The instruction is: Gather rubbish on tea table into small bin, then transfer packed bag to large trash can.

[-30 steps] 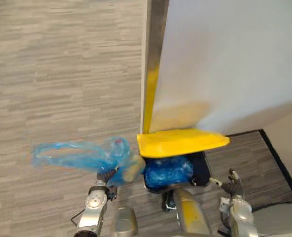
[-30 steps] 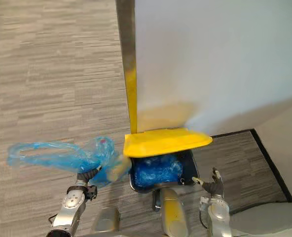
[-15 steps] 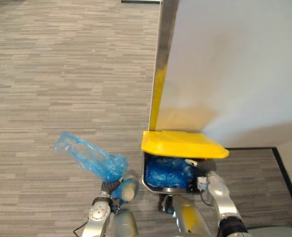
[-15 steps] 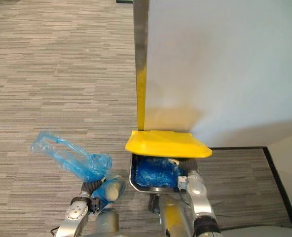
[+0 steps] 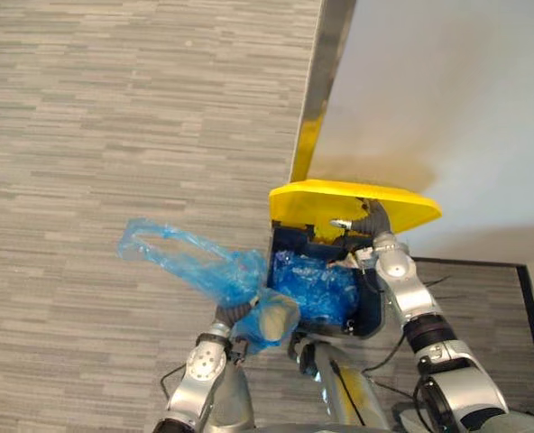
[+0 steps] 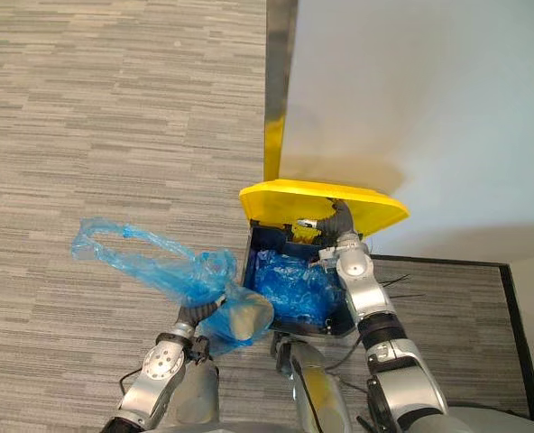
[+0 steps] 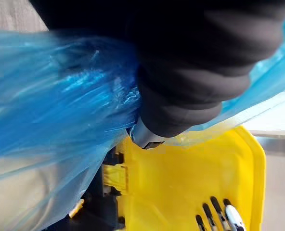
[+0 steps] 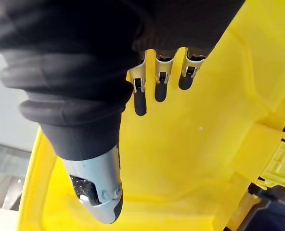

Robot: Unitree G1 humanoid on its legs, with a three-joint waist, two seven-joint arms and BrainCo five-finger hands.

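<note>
Right hand [image 5: 372, 227] is raised under the yellow lid [image 5: 314, 202] of the large trash can [image 5: 370, 312]. Its fingers [image 8: 139, 98] lie straight and flat against the lid's underside, gripping nothing, with the lid propped open. The can shows a blue liner [image 5: 312, 281] inside. Left hand [image 5: 228, 317] is clenched round the neck of the blue bag [image 5: 193, 265], held just beside the can's left wall, above the grey carpet [image 5: 114, 135] and outside the can. A pale lump [image 5: 277, 316] shows through the bag's lower end, near the can's rim.
</note>
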